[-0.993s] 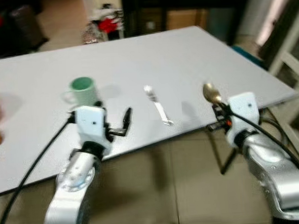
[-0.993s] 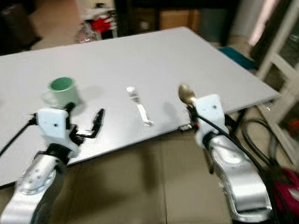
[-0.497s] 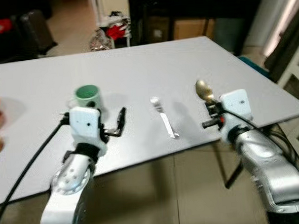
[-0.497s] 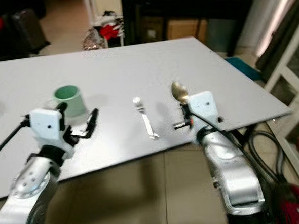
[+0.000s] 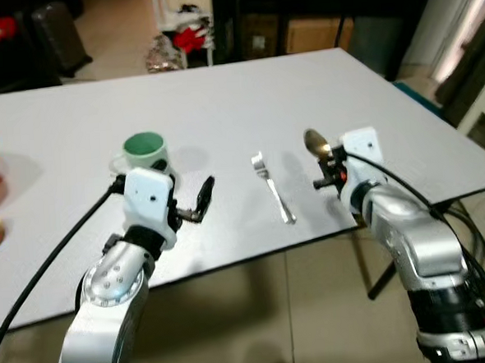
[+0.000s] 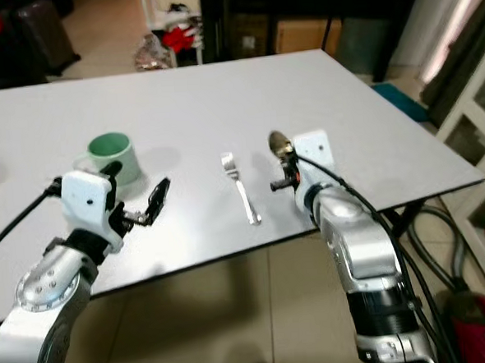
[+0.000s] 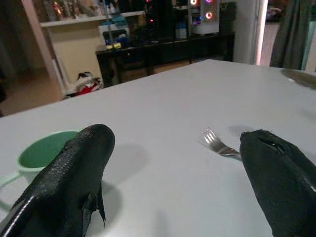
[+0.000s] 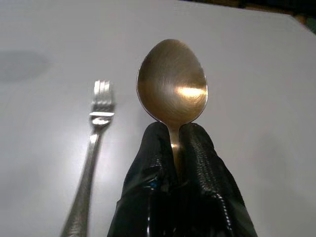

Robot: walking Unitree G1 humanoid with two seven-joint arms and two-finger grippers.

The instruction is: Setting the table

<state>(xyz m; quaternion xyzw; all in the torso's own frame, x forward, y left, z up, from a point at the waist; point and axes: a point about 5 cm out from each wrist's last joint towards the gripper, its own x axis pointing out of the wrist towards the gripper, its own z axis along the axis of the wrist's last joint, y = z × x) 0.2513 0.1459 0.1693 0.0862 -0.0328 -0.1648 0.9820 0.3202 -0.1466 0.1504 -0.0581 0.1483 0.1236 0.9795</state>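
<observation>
**Spoon held above the counter, ready to lay beside the fork**

Wide grey counter (image 5: pixel 221 92), matte and bare around the place setting. Green mug (image 5: pixel 146 150) upright toward the robot's left, handle turned outward. Left gripper (image 5: pixel 201 202) released, fingers spread, hovering just in front of the mug with nothing between them. Right gripper (image 6: pixel 281 172) clenched on the handle of a gold spoon (image 8: pixel 172 81), bowl pointing forward past the fingertips and raised off the surface. Silver fork (image 6: pixel 240 187) flat on the counter between the two grippers, tines away from the robot, just to the left of the spoon.

Best to lower with the handle parallel to the fork, near but not touching, bowl end level with the tines; to release only once the spoon rests flat, lest it bounce or roll.

Spoon bowl brushed and brassy, oval, one bright glint near the middle; thin neck pinched between the two black fingers (image 8: pixel 148 187).
</observation>
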